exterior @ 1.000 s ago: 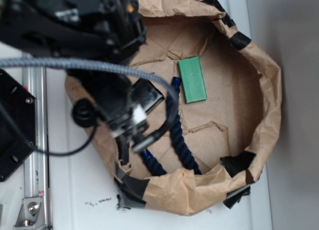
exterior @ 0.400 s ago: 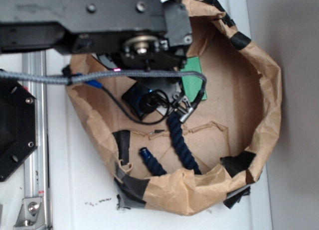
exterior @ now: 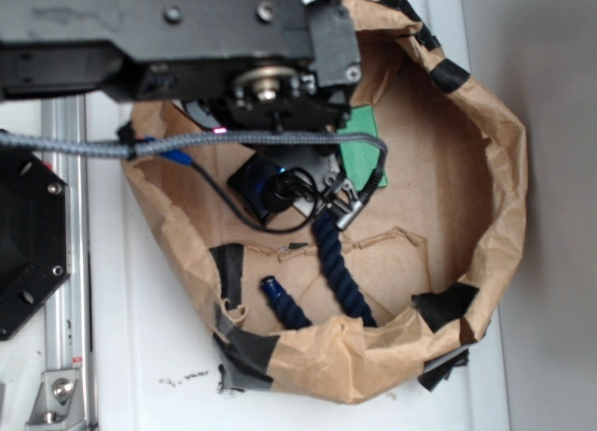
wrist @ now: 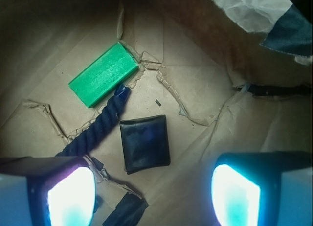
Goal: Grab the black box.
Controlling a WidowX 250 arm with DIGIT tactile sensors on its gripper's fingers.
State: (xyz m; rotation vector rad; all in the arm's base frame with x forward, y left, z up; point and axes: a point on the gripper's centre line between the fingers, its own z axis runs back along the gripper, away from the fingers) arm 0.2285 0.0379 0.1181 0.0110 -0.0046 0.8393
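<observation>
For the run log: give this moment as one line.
phase: approach | gripper: open, above bag floor | black box: ungrasped, between jaws' line | rope: beside box | green block: clear

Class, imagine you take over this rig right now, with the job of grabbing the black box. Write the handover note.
Gripper: open and empty, fingers spread wide above the bag floor.
Black box: flat on the brown paper bag, between the fingers but further ahead in the wrist view. The blue rope lies right beside it, the green block beyond.
Done: arm positioned over the box.
Left: descend, close on the box, lift.
</observation>
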